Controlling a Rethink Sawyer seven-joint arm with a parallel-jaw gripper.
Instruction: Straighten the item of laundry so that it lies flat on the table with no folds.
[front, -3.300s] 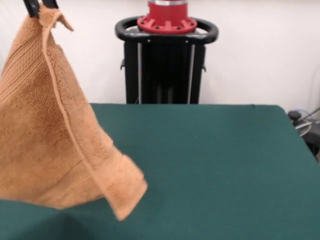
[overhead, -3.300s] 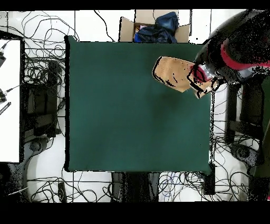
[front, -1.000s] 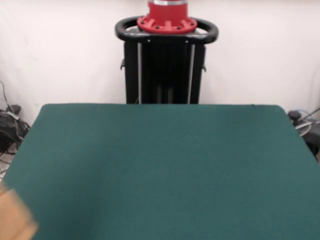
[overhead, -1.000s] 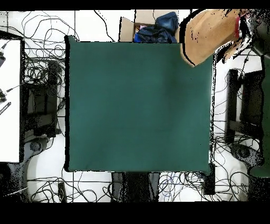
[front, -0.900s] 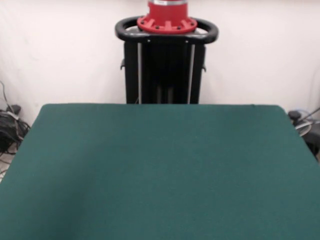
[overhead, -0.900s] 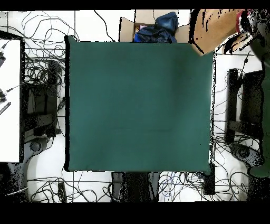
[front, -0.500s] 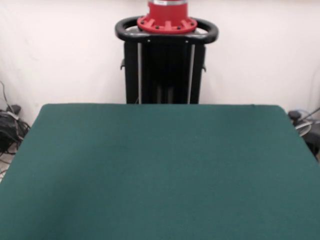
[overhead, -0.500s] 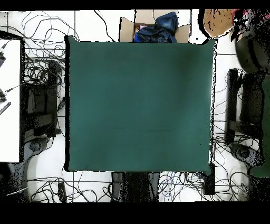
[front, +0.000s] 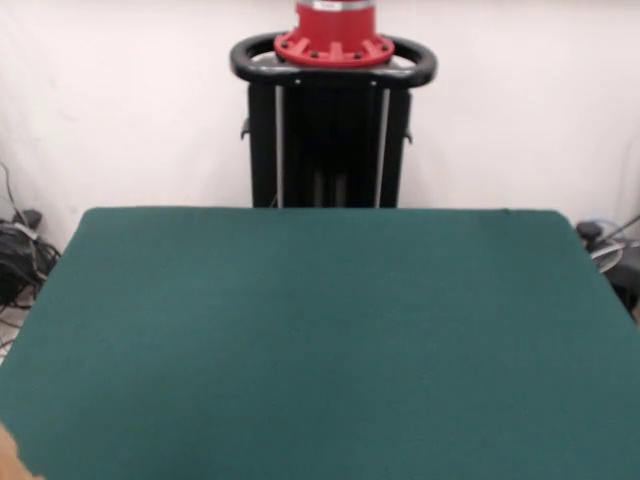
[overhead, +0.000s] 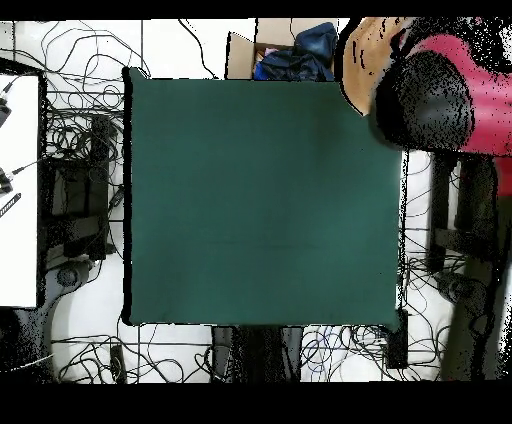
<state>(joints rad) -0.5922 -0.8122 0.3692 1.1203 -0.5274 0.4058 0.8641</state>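
The towel (overhead: 362, 62) hangs in the air by one corner of the surface (overhead: 260, 200). From above it shows as an orange-tan patch over the corner that is far from the robot's base and on the right in that view. The claw under the big red and black arm (overhead: 440, 90) is clenched. The towel sits right next to the arm and partly under it, so it is most likely hanging from the claw, but that is a guess.

From the front, only a tiny bit of orange-tan cloth (front: 8, 462) peeks in at the near left corner. The green top is bare from edge to edge in that view. The black pedestal (front: 332, 120) stands behind the far edge.

A cardboard box (overhead: 290, 52) with dark things inside sits on the floor past the near edge, and lots of cables (overhead: 80, 140) lie around.

The job looks hardly begun. No part of the towel lies on the green top yet. It has to be brought over the middle, laid down and spread out with no folds.
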